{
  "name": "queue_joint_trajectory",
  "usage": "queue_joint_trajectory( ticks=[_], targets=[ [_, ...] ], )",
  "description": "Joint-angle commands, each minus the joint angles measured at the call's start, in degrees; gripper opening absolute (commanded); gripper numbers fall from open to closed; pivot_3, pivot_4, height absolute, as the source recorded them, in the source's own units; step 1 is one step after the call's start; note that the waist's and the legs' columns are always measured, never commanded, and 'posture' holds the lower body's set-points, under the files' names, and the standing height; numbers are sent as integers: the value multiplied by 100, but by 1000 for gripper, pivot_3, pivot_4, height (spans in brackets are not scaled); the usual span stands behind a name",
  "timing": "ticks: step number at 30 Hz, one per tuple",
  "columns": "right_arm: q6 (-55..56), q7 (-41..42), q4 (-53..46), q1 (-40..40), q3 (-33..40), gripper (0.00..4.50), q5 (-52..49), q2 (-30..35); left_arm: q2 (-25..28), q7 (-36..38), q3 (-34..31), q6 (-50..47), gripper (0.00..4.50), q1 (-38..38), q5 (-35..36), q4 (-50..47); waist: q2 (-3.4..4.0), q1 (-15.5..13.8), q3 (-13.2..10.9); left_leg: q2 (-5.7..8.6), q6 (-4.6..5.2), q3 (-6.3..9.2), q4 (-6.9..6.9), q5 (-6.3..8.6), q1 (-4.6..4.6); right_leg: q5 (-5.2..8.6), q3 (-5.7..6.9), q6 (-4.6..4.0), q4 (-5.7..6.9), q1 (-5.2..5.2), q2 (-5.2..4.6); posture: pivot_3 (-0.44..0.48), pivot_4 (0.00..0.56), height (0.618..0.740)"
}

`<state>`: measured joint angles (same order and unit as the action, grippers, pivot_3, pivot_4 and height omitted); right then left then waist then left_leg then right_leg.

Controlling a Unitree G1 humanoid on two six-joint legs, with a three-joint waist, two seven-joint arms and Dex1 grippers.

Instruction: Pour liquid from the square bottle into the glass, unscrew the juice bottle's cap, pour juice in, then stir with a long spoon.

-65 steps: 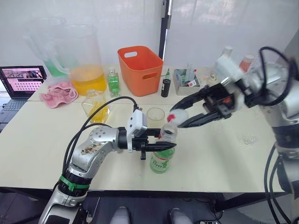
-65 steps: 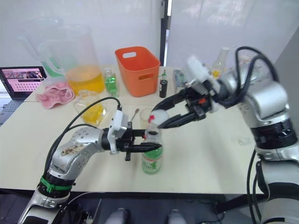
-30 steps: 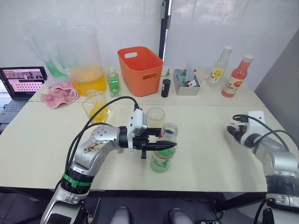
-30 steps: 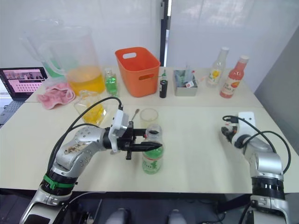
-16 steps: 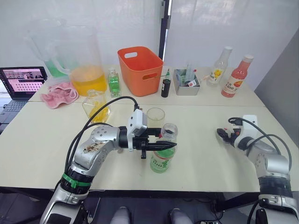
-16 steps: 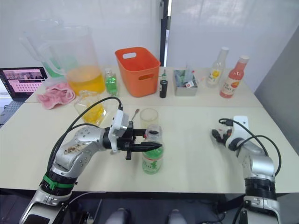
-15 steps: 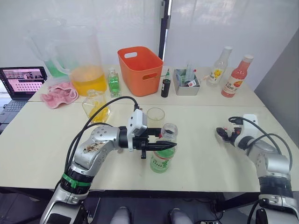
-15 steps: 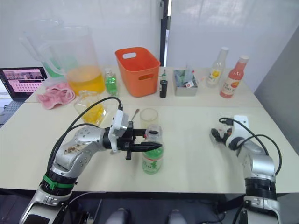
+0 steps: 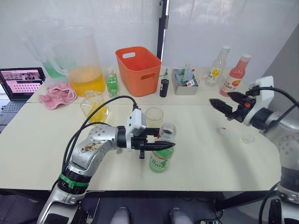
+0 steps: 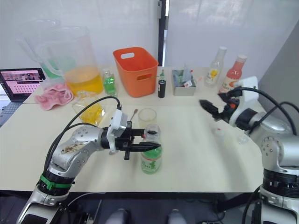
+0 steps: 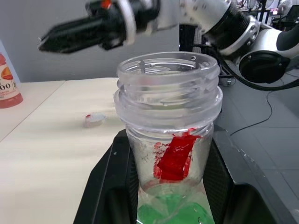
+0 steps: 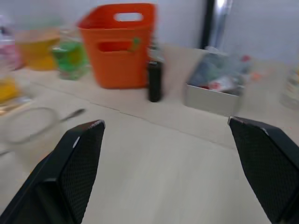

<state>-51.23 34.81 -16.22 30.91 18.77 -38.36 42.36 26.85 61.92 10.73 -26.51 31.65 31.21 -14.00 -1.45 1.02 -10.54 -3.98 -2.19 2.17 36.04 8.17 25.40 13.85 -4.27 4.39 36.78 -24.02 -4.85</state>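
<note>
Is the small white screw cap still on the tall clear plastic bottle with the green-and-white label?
No: the left wrist view shows the bottle with its threaded mouth open, and the cap lies on the table beyond it.

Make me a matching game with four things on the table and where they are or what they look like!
Things:
1. juice bottle
2. cap
3. glass
4. square bottle

Clues:
A. lying on the table, under the right hand
B. open at the top, held round the neck by the left hand
C. yellow liquid inside, in front of the big pitcher
D. standing just behind the juice bottle

Pairs: 1-B, 2-A, 3-D, 4-C
</note>
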Motion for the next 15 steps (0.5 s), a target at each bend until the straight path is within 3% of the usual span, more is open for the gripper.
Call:
queue_joint_trajectory(
  ticks=[1,9,13,15],
  targets=[
    [-476,342,-579,69,-33,4464,-645,257,236,-251,-253,-266,1329,83,-8,-265,-2,0,-1,0,0,0,0,0,1,1,0,-2,-1,-1,0,0,150,703],
    [-945,1014,-864,135,-247,4464,-1490,747,852,-741,-1275,-1232,1329,27,941,-1071,-4,54,-7,-1,0,0,-7,0,9,5,0,-4,2,-16,0,0,150,703],
    [-914,1143,-888,118,-393,4464,-1570,815,1220,-796,-1783,-1619,1329,81,1396,-1129,-16,41,-14,-1,0,0,-7,0,15,4,1,4,-2,-19,0,0,150,703],
    [-835,1155,-855,142,-515,4464,-1540,755,1680,-588,-2111,-1516,1329,116,1251,-767,-22,25,-17,-1,0,0,-7,0,15,4,1,3,-2,-19,0,0,150,703]
  ],
)
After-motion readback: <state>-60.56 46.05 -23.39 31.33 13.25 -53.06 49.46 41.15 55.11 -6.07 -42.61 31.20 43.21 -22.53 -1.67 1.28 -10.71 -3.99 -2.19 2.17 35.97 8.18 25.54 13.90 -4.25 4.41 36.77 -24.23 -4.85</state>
